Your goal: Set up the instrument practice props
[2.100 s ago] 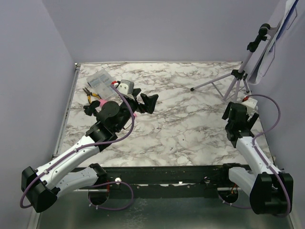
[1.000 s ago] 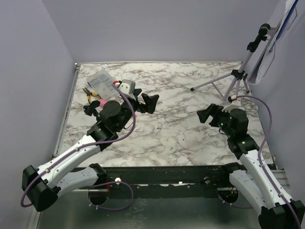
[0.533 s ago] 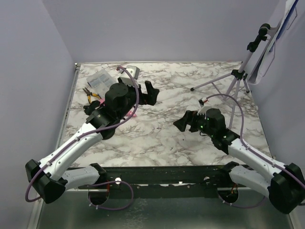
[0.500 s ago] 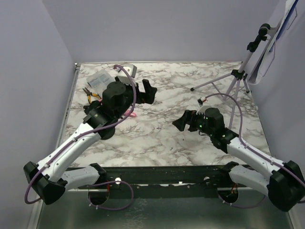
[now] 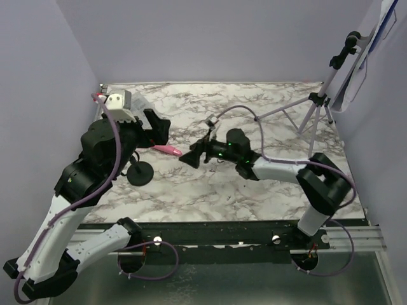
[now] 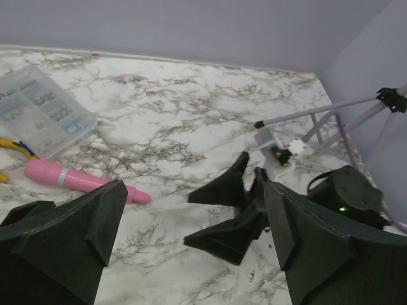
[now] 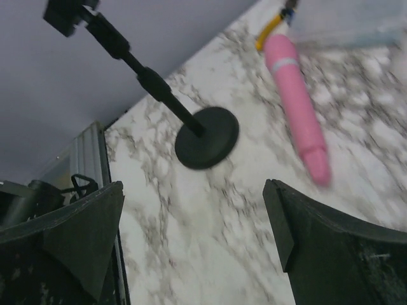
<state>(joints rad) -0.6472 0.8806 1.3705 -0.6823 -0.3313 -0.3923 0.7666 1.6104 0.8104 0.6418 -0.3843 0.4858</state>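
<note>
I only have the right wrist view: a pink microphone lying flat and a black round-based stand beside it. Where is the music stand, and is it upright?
Observer: The music stand stands upright on its tripod at the far right corner of the table, with sheet pages on its desk at the edge of the top view.
Operator: What is the left arm doing?
Observer: The left end effector is open and empty, raised over the left side of the table.
Operator: How close is my end effector to the microphone?
Observer: From above, the right end effector is open and pointed at the tip of the microphone, but still well above it.
</note>
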